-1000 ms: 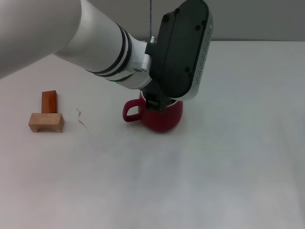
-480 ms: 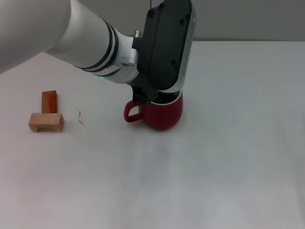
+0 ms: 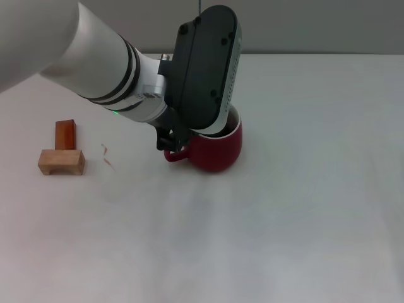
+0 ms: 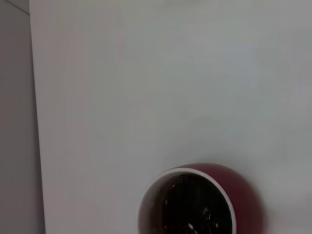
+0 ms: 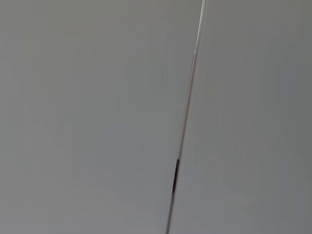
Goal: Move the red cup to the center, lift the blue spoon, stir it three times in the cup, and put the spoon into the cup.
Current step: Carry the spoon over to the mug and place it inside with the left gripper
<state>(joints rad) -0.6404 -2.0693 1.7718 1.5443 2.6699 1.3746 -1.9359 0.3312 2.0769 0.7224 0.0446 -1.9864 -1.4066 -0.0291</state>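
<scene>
The red cup (image 3: 218, 151) stands upright on the white table, at about the middle, with its loop handle pointing left. My left gripper (image 3: 169, 140) hangs low at the cup's handle side, and its black body covers the cup's far rim. The left wrist view looks down into the cup (image 4: 246, 197) and shows its pale rim and dark inside. The blue spoon shows in no view. My right arm is out of view.
Two small wooden blocks lie at the far left: a pale bridge-shaped one (image 3: 61, 161) and a red-brown one (image 3: 65, 134) behind it. A small reddish scrap (image 3: 107, 154) lies between them and the cup. The table's far edge (image 4: 34, 122) meets a grey wall.
My left arm has moved left across the cup, from above its middle to its handle side. The cup has stayed in place and more of its rim shows on the right.
</scene>
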